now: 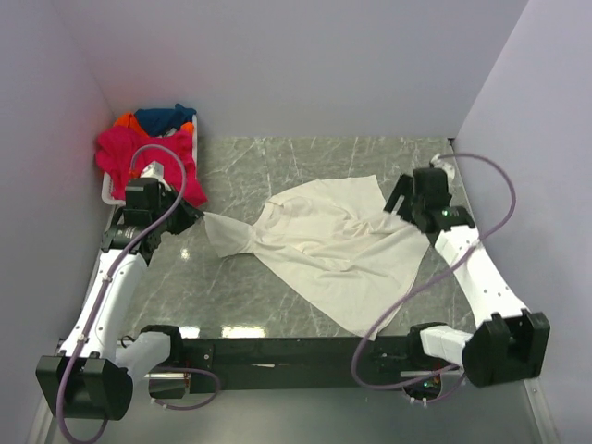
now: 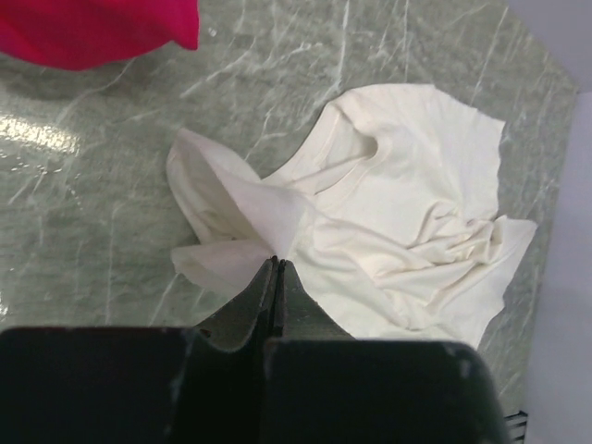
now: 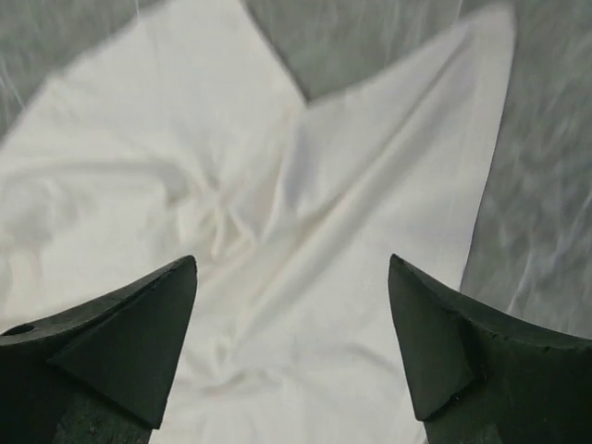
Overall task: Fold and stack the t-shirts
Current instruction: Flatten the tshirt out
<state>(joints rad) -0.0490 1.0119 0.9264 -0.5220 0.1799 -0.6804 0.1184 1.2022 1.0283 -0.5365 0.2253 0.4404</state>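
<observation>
My left gripper is clenching the cream t-shirt at its 9 o'clock corner. My right gripper is hanging released over the shirt's 3 o'clock edge, grasping nothing. The pink t-shirt is lying at the table's 10 o'clock corner.

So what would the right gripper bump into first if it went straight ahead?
The cream shirt. The open right gripper points down at it, and cloth fills the view between its fingers. How far off it is, I can't tell.
</observation>
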